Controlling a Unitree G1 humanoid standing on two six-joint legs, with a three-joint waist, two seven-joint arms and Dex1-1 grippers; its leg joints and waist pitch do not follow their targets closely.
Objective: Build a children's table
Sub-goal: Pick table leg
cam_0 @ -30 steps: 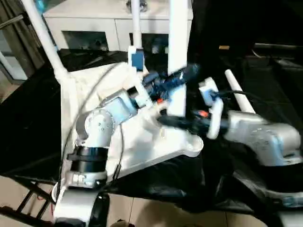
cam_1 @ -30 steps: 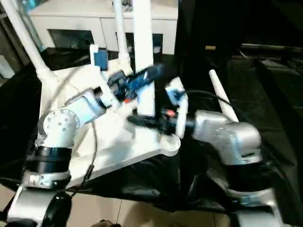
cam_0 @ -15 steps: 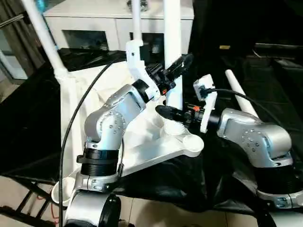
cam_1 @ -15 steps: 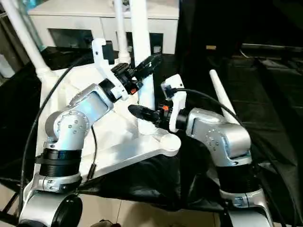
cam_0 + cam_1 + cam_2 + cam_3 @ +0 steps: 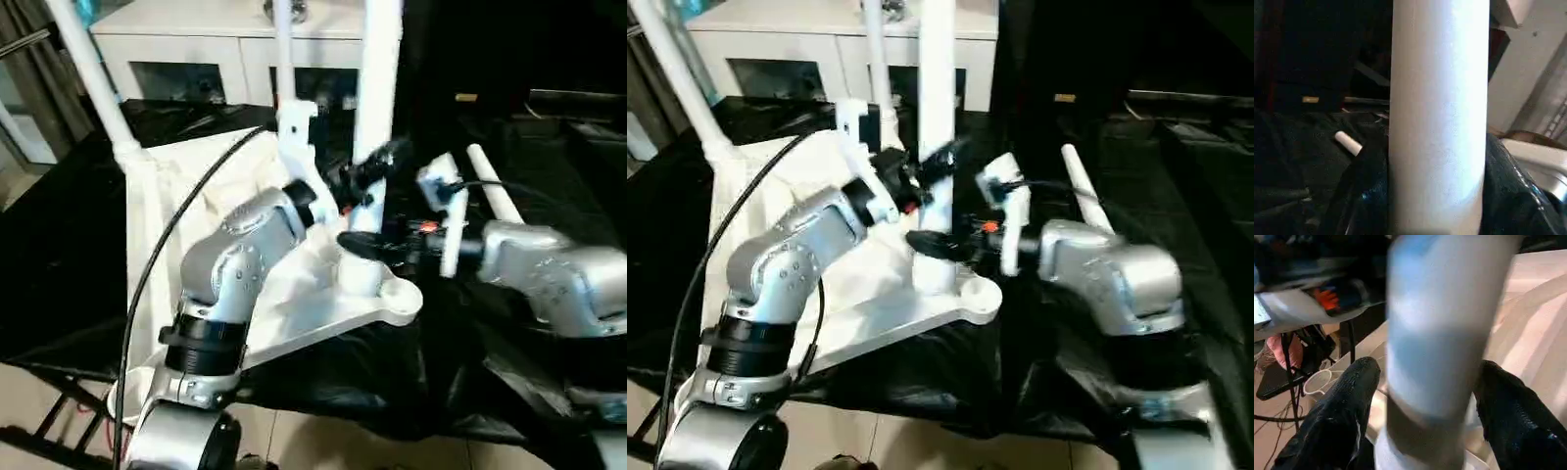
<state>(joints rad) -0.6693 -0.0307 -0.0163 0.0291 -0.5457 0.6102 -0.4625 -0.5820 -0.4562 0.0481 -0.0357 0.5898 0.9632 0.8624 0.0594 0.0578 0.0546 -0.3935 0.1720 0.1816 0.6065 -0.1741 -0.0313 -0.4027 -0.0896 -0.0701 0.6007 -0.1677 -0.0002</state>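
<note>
The white plastic rectangular tabletop [image 5: 294,294] lies upside down on a surface draped in black sheeting [image 5: 59,245], its near round corner socket [image 5: 397,297] jutting over the edge. Just behind that corner a long smooth white tube leg [image 5: 375,117] stands upright in the tabletop. The right hand [image 5: 364,245] reaches in low at the leg's base; its wrist view shows glossy black fingers [image 5: 1337,416] on either side of the tube with small gaps, so it stands wide, not gripping. The left hand [image 5: 377,166] is higher on the same leg, and its wrist view has the fingers [image 5: 1364,196] pressed against both sides, holding it. A loose leg [image 5: 495,191] lies on the sheeting to the right. Two more legs [image 5: 93,78] rise from the far corners, before a white cabinet [image 5: 196,44].
</note>
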